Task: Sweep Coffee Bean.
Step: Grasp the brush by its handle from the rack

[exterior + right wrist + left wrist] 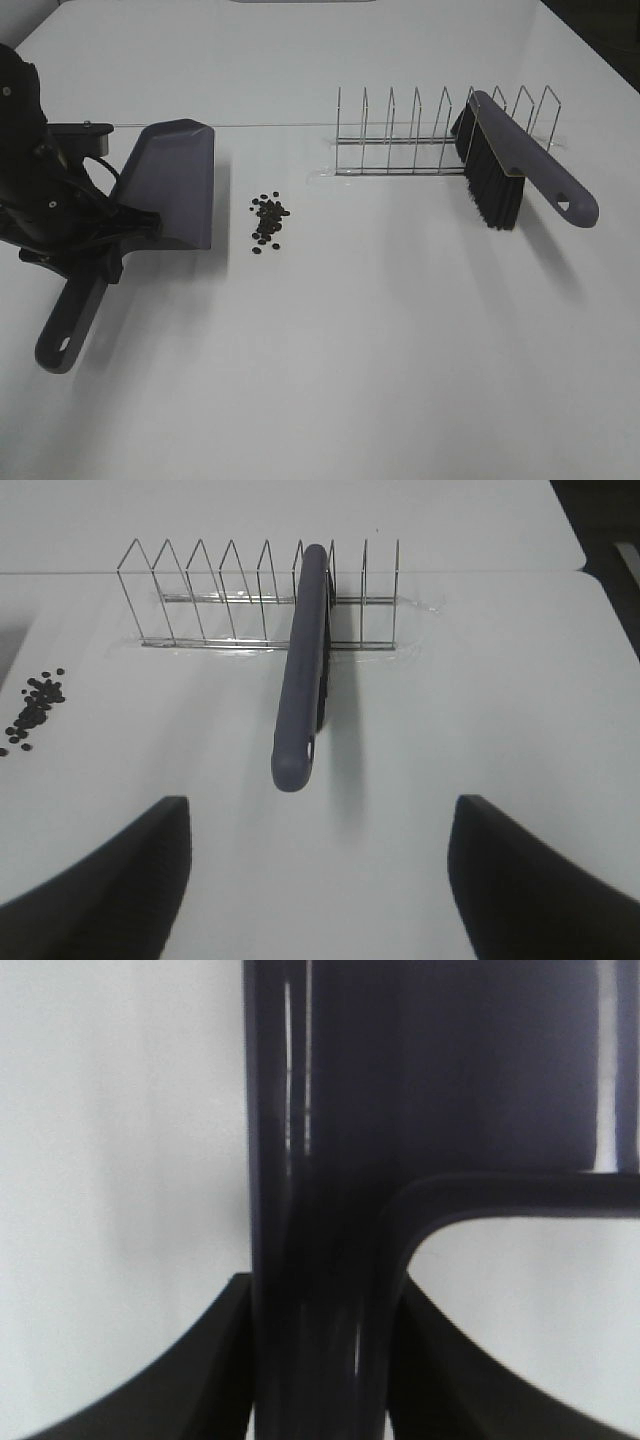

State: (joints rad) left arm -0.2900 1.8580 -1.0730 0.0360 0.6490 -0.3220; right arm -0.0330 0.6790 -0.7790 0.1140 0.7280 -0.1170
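The coffee beans [268, 222] lie in a small dark cluster on the white table, just right of the lip of the grey-purple dustpan [175, 185]. They also show in the right wrist view [35, 705]. My left gripper [105, 250] is shut on the dustpan's handle [320, 1160], which runs between its fingers [180, 1380]. A grey-purple brush [510, 170] with black bristles leans on a wire rack [400, 130] at the right. My right gripper [320, 880] is open and empty, short of the brush handle's end [295, 765]. It is out of the exterior view.
The wire rack [200, 590] stands behind the brush on a clear base. The white table [380, 360] stretches in front of the beans and the brush. Its dark edge [600, 30] shows at the far right.
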